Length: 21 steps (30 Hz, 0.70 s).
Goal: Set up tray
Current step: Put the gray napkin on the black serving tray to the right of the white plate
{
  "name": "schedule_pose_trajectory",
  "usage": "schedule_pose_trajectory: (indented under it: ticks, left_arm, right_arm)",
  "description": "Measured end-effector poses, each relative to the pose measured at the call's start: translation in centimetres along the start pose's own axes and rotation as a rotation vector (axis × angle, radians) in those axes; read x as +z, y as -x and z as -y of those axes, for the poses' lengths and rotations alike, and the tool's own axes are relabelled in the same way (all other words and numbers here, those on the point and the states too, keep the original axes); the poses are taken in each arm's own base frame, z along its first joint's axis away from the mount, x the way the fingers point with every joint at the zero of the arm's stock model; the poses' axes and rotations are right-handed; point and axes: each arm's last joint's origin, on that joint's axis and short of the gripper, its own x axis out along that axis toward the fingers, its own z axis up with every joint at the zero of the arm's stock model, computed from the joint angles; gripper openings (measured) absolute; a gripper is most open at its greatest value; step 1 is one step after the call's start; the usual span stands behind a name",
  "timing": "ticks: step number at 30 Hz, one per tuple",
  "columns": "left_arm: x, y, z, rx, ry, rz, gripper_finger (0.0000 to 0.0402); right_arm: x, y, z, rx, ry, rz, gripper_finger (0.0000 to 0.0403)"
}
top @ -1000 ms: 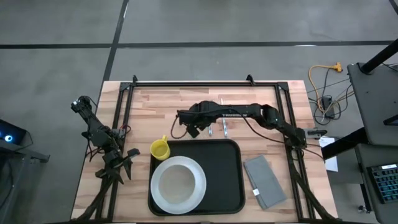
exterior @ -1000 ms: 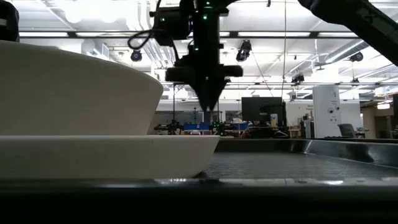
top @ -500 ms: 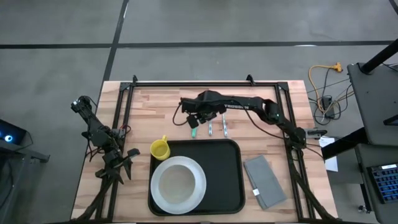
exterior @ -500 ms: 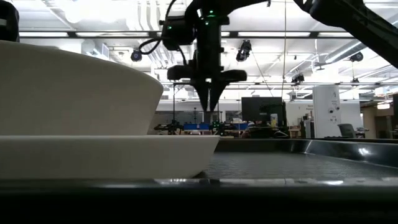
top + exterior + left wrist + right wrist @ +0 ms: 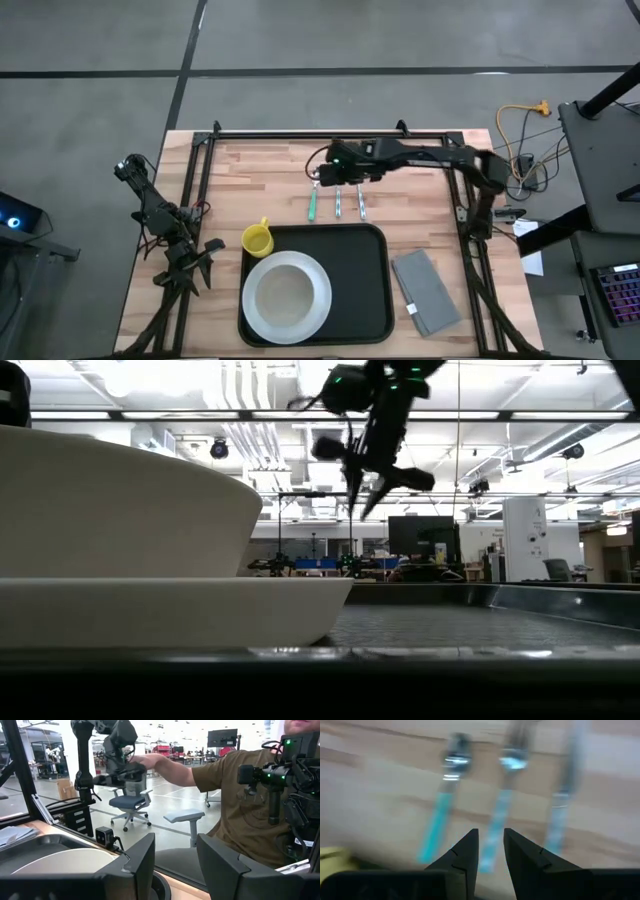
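Note:
The black tray (image 5: 368,262) lies at the table's near middle, with the white plate (image 5: 287,295) on its left half; in the low view a white bowl (image 5: 120,510) sits on that plate. My right gripper (image 5: 322,180) (image 5: 365,508) (image 5: 491,847) hangs open above three teal-handled utensils (image 5: 338,205) (image 5: 501,815), which lie side by side on the wood just beyond the tray's far rim. It touches none of them. My left gripper (image 5: 200,262) (image 5: 175,855) waits open at the table's left edge.
A yellow cup (image 5: 257,240) stands in the tray's far left corner. A grey folded napkin (image 5: 427,290) lies right of the tray. A black frame (image 5: 300,134) runs around the table. A person in an olive shirt (image 5: 235,785) shows beyond the table.
My right gripper has moved away from the leftmost utensil, which now lies on the wood beside the other two. The gripper has then risen, tipped, and drawn back toward the table's far right.

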Motion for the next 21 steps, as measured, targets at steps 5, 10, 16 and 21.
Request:
schedule_pose_trajectory:
  ticks: [5,10,16,21]
  left_arm:
    - [0.0,0.0,0.0,0.0,0.0,0.0,0.0132]
    - [0.0,0.0,0.0,0.0,0.0,0.0,0.0132]
    - [0.0,0.0,0.0,0.0,0.0,0.0,0.0132]
    - [0.0,0.0,0.0,0.0,0.0,0.0,0.0132]
  right_arm:
    - [-2.1,0.7,0.3,0.134,-0.013,0.012,0.0081]
    - [-3.0,0.7,0.7,0.099,-0.024,0.001,0.0072]
    - [-3.2,-0.6,0.4,0.09,0.039,-0.022,0.0069]
    - [-3.1,-0.8,0.1,0.113,0.065,-0.009,0.0075]
